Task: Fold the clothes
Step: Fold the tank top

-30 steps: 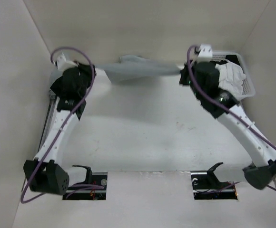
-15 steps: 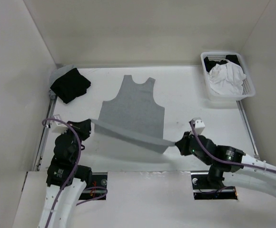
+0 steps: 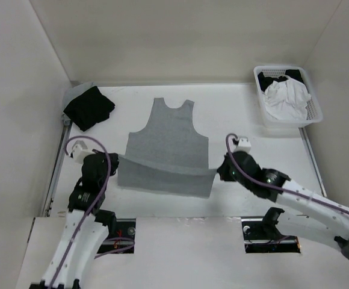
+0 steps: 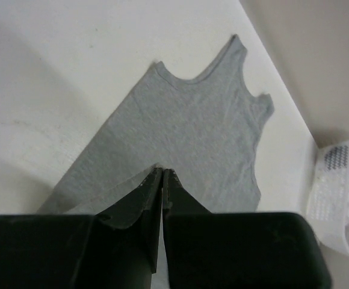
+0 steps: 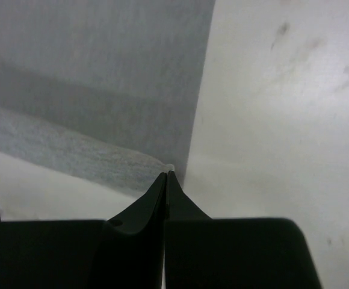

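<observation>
Grey tank top [image 3: 168,135] lies flat mid-table [image 3: 240,120], straps far. Left gripper [image 3: 115,161] and right gripper [image 3: 218,172] are each pinched shut on a near hem corner, hem raised.
Next, judged: carry both corners far together, hem taut and level.
Left wrist view shows the neckline. Only the top view shows the black garment [image 3: 89,107].

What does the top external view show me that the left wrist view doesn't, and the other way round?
Only the top external view: the right gripper pinching the tank top's right hem corner, the raised hem stretched across to the left gripper, and the black garment. Only the left wrist view: its shut fingertips close up, clamped on the hem edge. Both: the tank top lying flat, straps away from the arms, and the white basket.
</observation>
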